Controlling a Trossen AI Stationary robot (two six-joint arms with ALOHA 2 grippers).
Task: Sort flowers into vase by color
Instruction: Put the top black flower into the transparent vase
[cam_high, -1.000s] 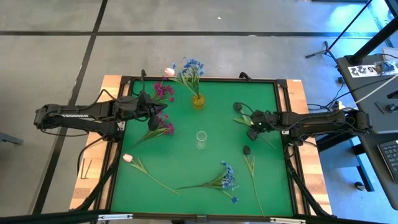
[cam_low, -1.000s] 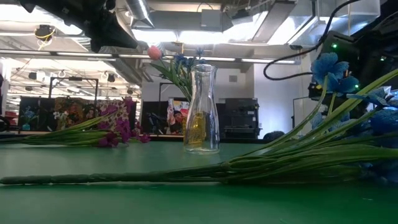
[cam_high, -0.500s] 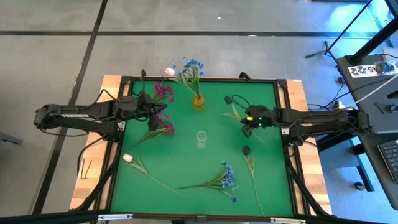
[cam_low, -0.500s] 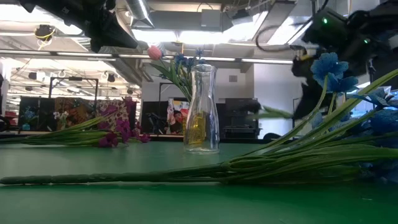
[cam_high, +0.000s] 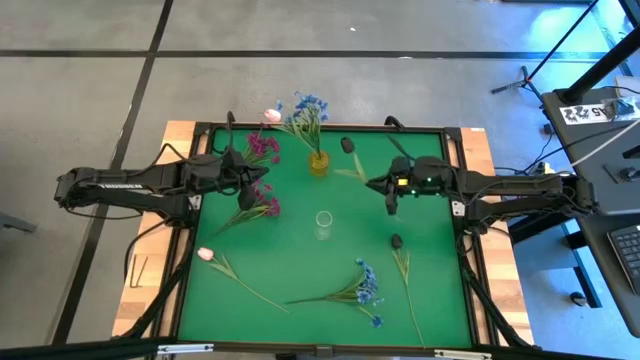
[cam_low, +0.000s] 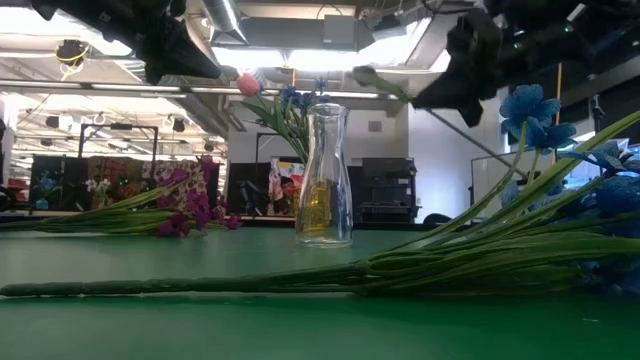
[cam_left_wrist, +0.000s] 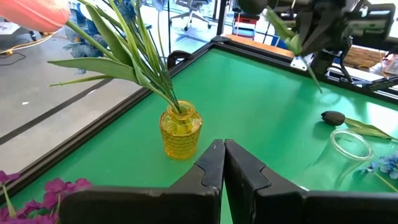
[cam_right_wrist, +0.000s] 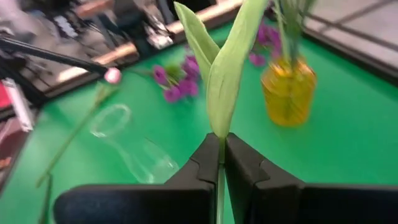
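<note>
With its fingers pinching a dark-budded flower stem (cam_high: 352, 160), the right gripper (cam_high: 390, 196) hangs right of the yellow vase (cam_high: 318, 162) near the mat's far edge, the clear vase (cam_high: 323, 225) stands mid-mat amid open green, and the left gripper (cam_high: 247, 197), pressed together, hovers left of the yellow vase.
</note>
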